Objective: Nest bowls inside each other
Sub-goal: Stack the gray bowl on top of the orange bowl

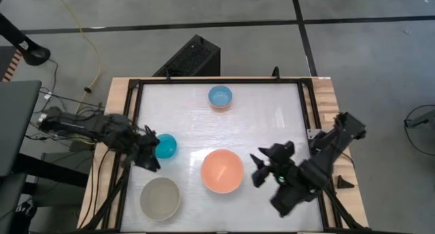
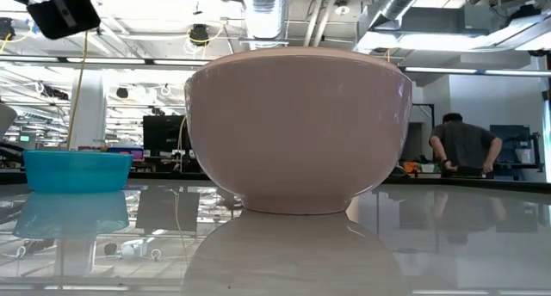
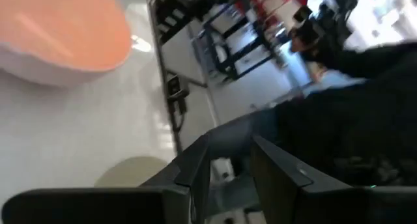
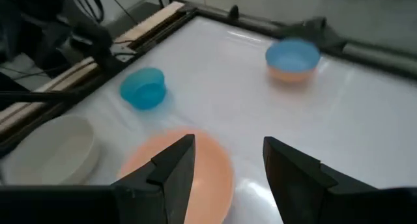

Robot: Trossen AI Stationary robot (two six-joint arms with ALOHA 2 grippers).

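A salmon-orange bowl (image 1: 221, 171) stands upright near the table's middle. It fills the low view (image 2: 297, 128). A small teal bowl (image 1: 165, 146) stands to its left and a grey-beige bowl (image 1: 160, 197) at the near left. A light blue bowl (image 1: 219, 96) stands at the far side, and a paler wall (image 4: 290, 73) shows under its rim, as of another bowl around it. My left gripper (image 1: 151, 159) is open beside the teal bowl, with nothing between its fingers (image 3: 231, 178). My right gripper (image 1: 258, 169) hangs open just right of the salmon-orange bowl (image 4: 225, 165).
A black frame (image 1: 302, 91) with wooden strips runs around the white tabletop. Bare table lies between the bowls and along the right side. Beyond the table the low view shows a workshop with a person (image 2: 465, 145) far off.
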